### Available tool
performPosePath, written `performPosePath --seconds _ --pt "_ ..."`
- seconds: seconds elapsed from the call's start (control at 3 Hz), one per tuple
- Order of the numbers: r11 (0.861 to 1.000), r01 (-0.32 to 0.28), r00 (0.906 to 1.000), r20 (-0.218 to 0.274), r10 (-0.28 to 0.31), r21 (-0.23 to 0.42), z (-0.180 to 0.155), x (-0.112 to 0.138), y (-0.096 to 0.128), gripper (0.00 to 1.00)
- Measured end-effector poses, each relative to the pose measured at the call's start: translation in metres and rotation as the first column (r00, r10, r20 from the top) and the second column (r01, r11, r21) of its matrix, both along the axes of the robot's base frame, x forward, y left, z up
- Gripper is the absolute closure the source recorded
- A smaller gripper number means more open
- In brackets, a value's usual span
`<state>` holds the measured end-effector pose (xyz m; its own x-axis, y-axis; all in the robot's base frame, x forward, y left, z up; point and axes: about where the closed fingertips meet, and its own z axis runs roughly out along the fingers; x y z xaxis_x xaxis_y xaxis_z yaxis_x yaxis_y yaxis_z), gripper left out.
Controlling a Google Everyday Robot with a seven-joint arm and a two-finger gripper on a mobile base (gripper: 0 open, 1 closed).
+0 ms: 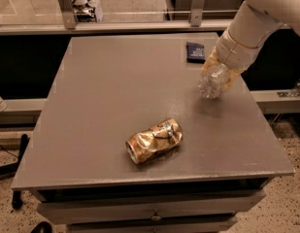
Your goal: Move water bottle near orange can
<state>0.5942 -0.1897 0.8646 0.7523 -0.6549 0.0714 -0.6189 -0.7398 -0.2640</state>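
The orange can is crushed and shiny orange-gold, lying on its side near the front middle of the grey table. The water bottle is clear crinkled plastic and hangs just above the table's right side, held in my gripper, which comes down from the white arm at the upper right. The bottle sits to the right of and behind the can, well apart from it.
A flat dark blue packet lies at the back right of the table, just behind the gripper. A metal rail and glass panels run behind the table. The table's right edge is close to the gripper.
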Motion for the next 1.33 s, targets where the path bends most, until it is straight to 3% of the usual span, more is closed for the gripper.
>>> performPosePath --seconds 0.67,1.0,1.33 --pt "0.999 0.016 0.9965 -0.082 -0.012 0.045 -0.029 -0.026 0.003 1.00" --pt "0.998 0.017 0.9926 -0.121 -0.010 0.058 -0.037 -0.040 0.013 0.82" --pt "0.998 0.017 0.9926 -0.121 -0.010 0.058 -0.035 -0.040 0.013 0.60"
